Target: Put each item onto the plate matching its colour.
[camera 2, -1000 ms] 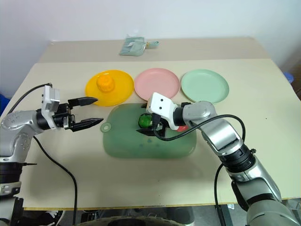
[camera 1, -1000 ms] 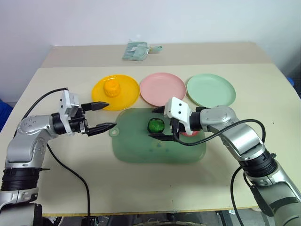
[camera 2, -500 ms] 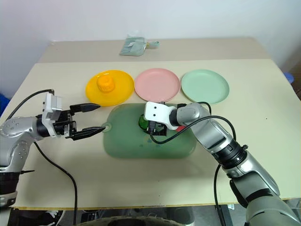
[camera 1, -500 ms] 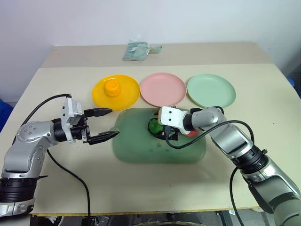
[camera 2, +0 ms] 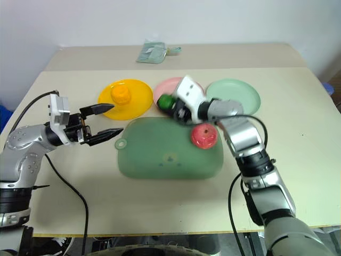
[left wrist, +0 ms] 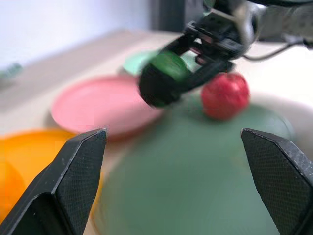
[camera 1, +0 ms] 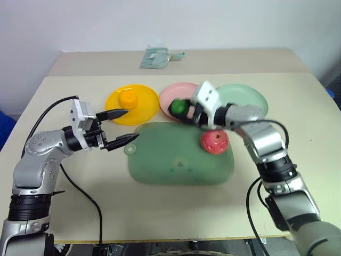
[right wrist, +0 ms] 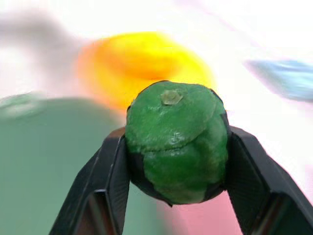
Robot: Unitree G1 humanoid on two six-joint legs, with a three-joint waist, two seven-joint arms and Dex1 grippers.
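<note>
The right gripper (camera 1: 184, 110) pinches the green ball (camera 1: 177, 108) above the pink plate (camera 1: 176, 94); the left gripper (camera 1: 124, 126) hovers spread. Next, I judge, it must carry the ball rightward to the green plate (camera 1: 250, 97) and release it there.

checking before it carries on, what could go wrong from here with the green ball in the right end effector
The right end effector holds the green ball above the pink plate; released here, it would land on the wrong colour. The mint green plate lies beyond the arm, so the swing may pass close over the pink-red apple on the mat and nudge it.
</note>
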